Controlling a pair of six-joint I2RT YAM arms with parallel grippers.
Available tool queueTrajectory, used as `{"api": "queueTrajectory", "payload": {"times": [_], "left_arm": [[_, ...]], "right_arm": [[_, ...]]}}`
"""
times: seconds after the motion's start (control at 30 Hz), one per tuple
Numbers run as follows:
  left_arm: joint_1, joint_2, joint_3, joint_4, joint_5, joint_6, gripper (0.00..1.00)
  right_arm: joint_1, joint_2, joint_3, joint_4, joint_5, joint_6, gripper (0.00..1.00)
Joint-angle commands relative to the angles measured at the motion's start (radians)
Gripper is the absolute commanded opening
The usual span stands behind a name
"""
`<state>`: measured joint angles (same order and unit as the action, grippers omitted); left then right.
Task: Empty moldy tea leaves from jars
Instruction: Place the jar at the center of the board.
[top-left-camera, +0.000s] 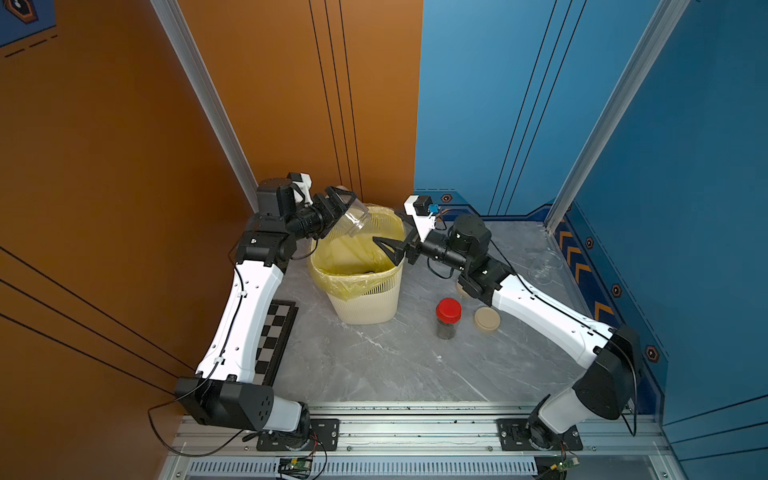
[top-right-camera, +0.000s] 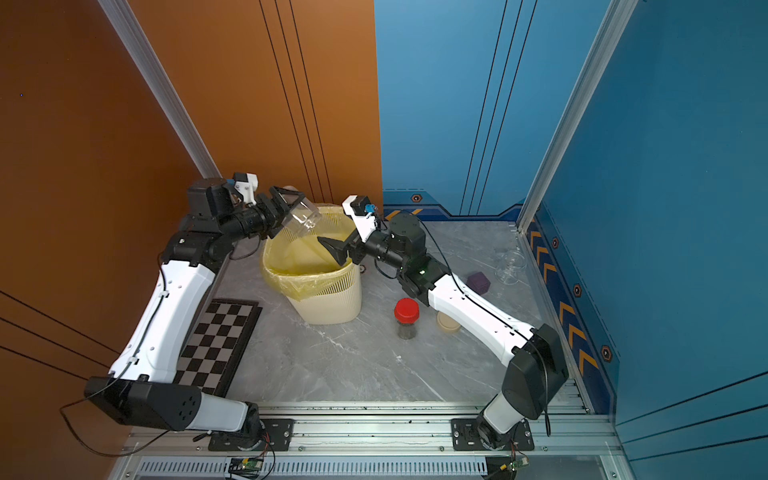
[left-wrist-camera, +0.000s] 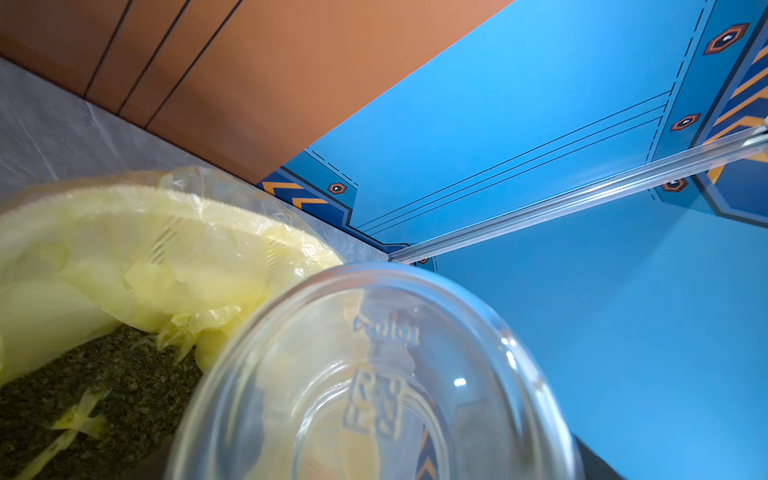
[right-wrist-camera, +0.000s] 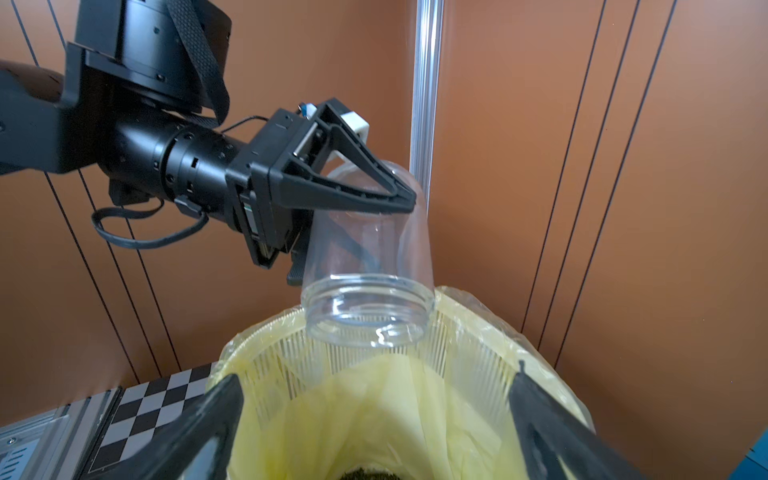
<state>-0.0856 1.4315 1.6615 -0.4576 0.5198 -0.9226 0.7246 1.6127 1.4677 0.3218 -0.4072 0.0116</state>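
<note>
My left gripper is shut on a clear, empty, lidless jar, tilted mouth-down over the far rim of the cream bin. The right wrist view shows my left gripper's fingers clamping the jar near its base. Dark tea leaves lie in the bottom of the yellow bag. My right gripper hangs open and empty over the bin's right rim. A red-lidded jar with dark tea leaves stands upright on the table to the right of the bin.
A loose beige lid lies beside the red-lidded jar, close to my right forearm. Another clear empty jar and a purple block are at the back right. A checkerboard lies under my left arm.
</note>
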Motion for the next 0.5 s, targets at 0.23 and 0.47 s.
{"api": "queueTrajectory", "payload": {"times": [0.23,0.47], "left_arm": [[0.021,-0.046,-0.081,0.222,0.135,-0.253,0.59],[0.025,-0.071,-0.099,0.232,0.163,-0.283,0.59]], "right_arm": [[0.068,0.134,0.141,0.098,0.066,-0.025,1.00],[0.081,0.165,0.146,0.120,0.142,-0.044,1.00]]}}
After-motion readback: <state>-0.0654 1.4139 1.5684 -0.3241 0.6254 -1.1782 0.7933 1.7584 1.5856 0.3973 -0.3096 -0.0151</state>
